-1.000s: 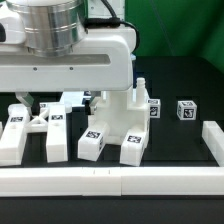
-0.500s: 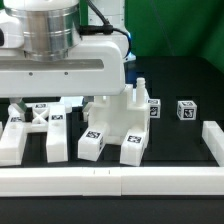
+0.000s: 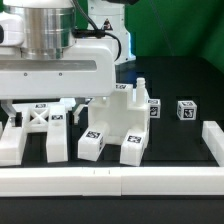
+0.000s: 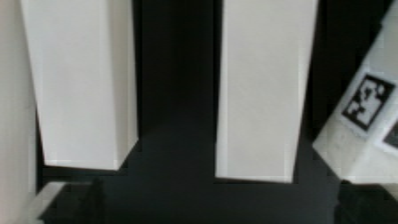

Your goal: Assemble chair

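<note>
- Arm (image 3: 60, 65), exterior view: against the earlier pictures it has slid toward the exterior view's left and sunk lower. Its white wrist body hides little of the X-braced frame (image 3: 38, 118). The chair pieces lie where they lay.
- Under it the gripper (image 3: 42, 104) hangs just above that frame, near the bench (image 3: 180, 140) edge on the exterior view's left. Its fingers show below its body here.
- A part-built chair (image 3: 118, 118) stands mid-bench. One leg piece (image 3: 12, 140) and a second leg piece (image 3: 56, 142) lie by the front border rail (image 3: 110, 182). A small tagged block (image 3: 155, 108) and another tagged block (image 3: 186, 110) sit toward the far edge.
- Wrist view: one long white piece (image 4: 80, 85) and a second long white piece (image 4: 267, 85) lie parallel and apart, with dark bench between them. A tagged piece (image 4: 365, 110) lies just beside the second. The fingers stand spread wide, released, grasping nothing and touching no piece.
</note>
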### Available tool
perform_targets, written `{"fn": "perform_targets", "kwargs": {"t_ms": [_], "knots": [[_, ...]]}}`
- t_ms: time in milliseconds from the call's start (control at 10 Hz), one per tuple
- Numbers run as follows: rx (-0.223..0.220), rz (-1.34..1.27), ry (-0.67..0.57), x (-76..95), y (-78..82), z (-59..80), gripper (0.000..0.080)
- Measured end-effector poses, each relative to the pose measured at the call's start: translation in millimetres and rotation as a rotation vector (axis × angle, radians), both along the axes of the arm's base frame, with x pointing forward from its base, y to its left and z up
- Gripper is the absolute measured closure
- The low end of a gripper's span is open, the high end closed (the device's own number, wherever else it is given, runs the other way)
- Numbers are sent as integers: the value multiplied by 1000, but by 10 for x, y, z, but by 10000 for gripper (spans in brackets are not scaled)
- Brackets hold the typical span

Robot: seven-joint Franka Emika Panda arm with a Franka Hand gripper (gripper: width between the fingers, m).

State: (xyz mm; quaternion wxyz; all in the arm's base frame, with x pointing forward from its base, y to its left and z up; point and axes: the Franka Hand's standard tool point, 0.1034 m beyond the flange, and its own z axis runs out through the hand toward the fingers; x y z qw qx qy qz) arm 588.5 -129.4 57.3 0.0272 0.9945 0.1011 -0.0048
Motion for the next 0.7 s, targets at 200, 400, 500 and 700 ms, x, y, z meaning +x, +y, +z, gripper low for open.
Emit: {"fn": "perform_targets", "kwargs": {"t_ms": [200, 400, 500, 700], "knots": [[1, -8, 4, -25, -44, -13, 150], [1, -6, 3, -32, -44, -28, 150], [-2, 0, 0, -94, -41, -87, 150], [-10, 3, 6, -266, 27, -232, 150]]}}
